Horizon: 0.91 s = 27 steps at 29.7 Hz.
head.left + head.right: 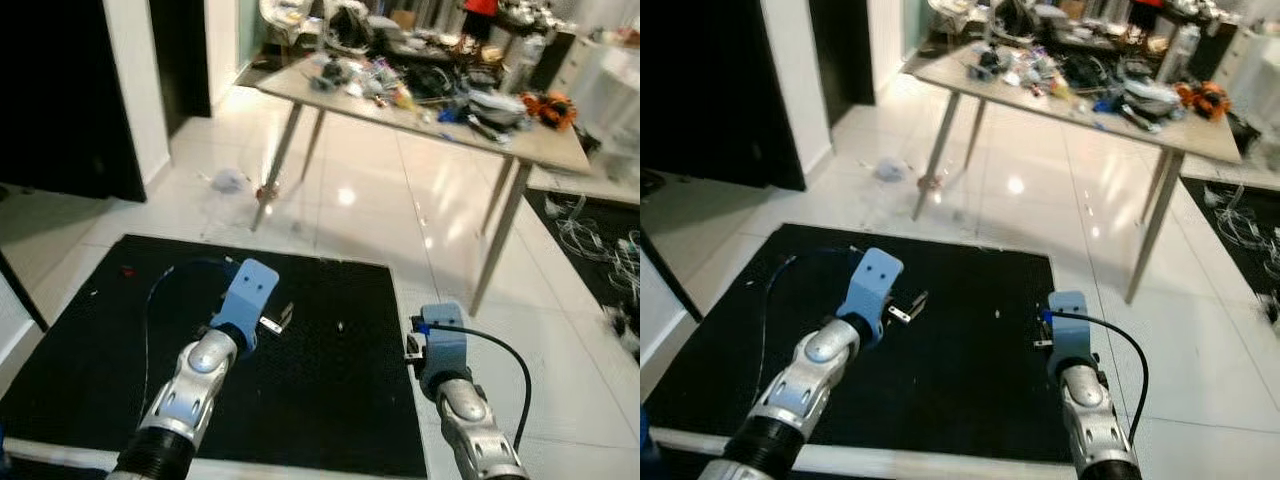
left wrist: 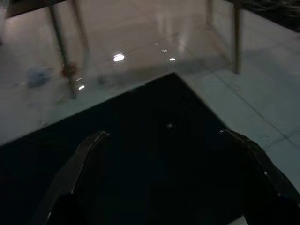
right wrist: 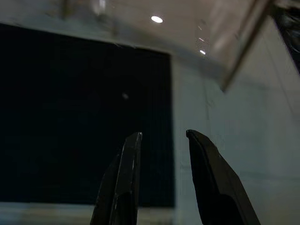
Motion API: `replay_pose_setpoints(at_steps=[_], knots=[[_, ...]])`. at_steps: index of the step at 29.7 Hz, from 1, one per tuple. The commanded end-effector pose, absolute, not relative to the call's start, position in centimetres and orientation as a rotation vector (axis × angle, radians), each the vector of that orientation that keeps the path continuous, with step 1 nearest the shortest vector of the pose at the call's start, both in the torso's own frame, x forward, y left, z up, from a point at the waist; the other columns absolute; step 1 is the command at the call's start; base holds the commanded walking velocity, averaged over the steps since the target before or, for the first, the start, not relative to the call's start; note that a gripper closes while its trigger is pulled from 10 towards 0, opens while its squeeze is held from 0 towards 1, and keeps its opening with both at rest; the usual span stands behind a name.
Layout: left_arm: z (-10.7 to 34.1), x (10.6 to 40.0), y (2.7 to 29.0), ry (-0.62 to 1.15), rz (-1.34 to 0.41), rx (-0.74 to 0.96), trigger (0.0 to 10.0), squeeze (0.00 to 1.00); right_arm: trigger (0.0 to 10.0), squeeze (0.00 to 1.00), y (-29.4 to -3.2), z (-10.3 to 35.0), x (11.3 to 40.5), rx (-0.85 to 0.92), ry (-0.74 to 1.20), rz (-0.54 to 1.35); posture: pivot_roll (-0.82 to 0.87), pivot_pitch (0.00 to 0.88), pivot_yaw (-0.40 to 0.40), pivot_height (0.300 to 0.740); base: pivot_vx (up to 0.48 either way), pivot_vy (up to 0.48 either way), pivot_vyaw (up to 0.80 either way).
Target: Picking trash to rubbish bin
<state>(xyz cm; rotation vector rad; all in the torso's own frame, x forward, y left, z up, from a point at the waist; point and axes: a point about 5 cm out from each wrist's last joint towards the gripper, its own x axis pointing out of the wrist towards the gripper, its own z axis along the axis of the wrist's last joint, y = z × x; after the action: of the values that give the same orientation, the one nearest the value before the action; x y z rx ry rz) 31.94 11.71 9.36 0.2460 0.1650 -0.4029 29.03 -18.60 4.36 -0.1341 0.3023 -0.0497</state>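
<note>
Crumpled trash point(image 1: 229, 181) (no clear long axis); left gripper point(image 2: 164, 140) spread; right gripper point(image 3: 161, 140) narrowly parted

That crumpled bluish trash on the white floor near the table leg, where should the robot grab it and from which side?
Judging from here, take the crumpled bluish trash across its middle, from above. It lies loose on the tiles, a low, rounded lump, with the table leg close beside it. The left gripper, fingers spread wide, sits nearer that side.
</note>
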Motion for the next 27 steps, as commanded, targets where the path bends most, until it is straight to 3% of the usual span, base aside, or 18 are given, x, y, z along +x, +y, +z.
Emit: replay_pose_setpoints(at_steps=[1, 18, 27], knots=[[9.21, 31.82, 11.13, 0.169, -0.420, 0.230, 10.0, 0.00, 10.0, 0.00, -19.14, 4.43, 28.98, -0.139, 0.308, -0.069, -0.08, 0.048, -0.057, 0.740, 0.000, 0.000, -0.80], [9.41, 31.91, 11.27, 0.168, -0.416, 0.208, 10.0, 0.00, 10.0, 0.00, -19.03, 4.54, 29.14, -0.131, 0.302, -0.074, -0.08, 0.050, -0.050, 0.740, 0.000, 0.000, -0.80], [9.99, 32.00, 11.16, 0.137, -0.425, 0.163, 10.0, 0.00, 10.0, 0.00, -18.58, 4.70, 29.26, -0.156, 0.283, -0.041, -0.08, 0.046, -0.053, 0.740, 0.118, 0.000, 0.00]])
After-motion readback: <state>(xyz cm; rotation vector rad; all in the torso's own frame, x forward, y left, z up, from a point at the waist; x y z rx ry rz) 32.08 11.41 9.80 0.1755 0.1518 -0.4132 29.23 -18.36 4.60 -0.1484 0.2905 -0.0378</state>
